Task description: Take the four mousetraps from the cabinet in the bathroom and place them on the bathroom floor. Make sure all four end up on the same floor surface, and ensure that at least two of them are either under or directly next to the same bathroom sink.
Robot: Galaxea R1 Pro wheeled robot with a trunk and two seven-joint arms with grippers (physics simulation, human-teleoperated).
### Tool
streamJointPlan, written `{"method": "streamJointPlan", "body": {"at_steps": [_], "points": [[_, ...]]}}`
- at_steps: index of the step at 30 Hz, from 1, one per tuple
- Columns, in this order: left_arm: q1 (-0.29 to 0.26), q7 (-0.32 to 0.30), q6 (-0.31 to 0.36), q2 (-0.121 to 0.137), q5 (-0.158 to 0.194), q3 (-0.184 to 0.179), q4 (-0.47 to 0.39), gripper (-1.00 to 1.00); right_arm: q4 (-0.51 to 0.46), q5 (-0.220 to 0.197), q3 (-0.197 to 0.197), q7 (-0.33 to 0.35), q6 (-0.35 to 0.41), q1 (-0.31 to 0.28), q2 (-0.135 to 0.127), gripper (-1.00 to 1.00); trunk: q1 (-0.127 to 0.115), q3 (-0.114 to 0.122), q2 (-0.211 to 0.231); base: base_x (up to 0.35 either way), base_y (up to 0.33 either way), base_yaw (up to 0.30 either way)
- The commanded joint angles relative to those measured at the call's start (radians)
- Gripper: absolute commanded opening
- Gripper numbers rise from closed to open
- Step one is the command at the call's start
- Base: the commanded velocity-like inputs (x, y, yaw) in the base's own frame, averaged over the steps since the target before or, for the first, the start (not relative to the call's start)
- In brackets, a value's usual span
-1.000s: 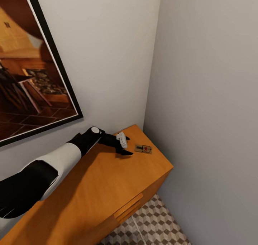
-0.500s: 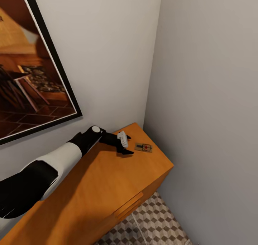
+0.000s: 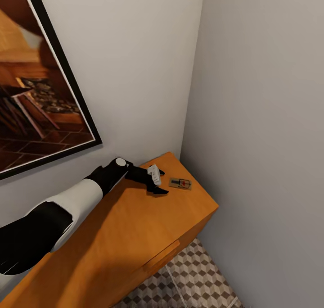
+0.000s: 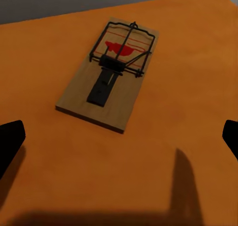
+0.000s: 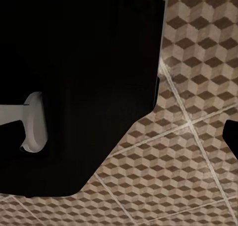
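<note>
One mousetrap point(image 3: 180, 183), a small brown board with dark wire and a red mark, lies flat on the orange-wood cabinet point(image 3: 135, 227) near its far corner by the walls. My left gripper point(image 3: 162, 182) hovers just short of it, open, with nothing between its fingers. In the left wrist view the mousetrap point(image 4: 111, 72) lies just ahead of the left gripper point(image 4: 119, 141), whose dark fingertips point(image 4: 10, 139) stand wide apart. The right gripper point(image 5: 119, 137) hangs low over the cube-patterned bathroom floor point(image 5: 188, 151), open and holding nothing; one fingertip point(image 5: 232, 137) shows.
Two plain walls meet in a corner right behind the cabinet's end. A large dark-framed picture point(image 3: 40, 96) hangs on the wall above the cabinet. Tiled floor point(image 3: 198, 276) shows beside the cabinet's front. My own black body point(image 5: 79, 87) blocks much of the right wrist view.
The head view has shifted slightly. My left gripper has edged a little closer to the mousetrap and stays open. The mousetrap has not moved.
</note>
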Motion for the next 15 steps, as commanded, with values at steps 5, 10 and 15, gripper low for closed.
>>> {"method": "streamJointPlan", "body": {"at_steps": [5, 10, 15], "points": [[-0.001, 0.000, -0.010, 0.000, -0.005, -0.001, 0.001, 1.00, 0.001, 0.007, -0.008, 0.004, -0.003, -0.001, 0.000, 1.00, 0.000, -0.008, -0.002, 0.000, 0.000, 0.000], [-0.001, -0.001, -0.010, -0.004, -0.005, -0.001, -0.001, 1.00, 0.001, 0.007, -0.008, 0.004, -0.003, -0.001, 0.000, 1.00, 0.000, -0.015, -0.002, 0.000, 0.000, 0.000], [-0.001, -0.001, -0.010, -0.010, -0.005, -0.002, -0.003, 1.00, 0.001, 0.007, -0.008, 0.004, -0.003, -0.001, 0.001, 1.00, 0.000, -0.021, -0.002, 0.000, 0.000, 0.000]]}}
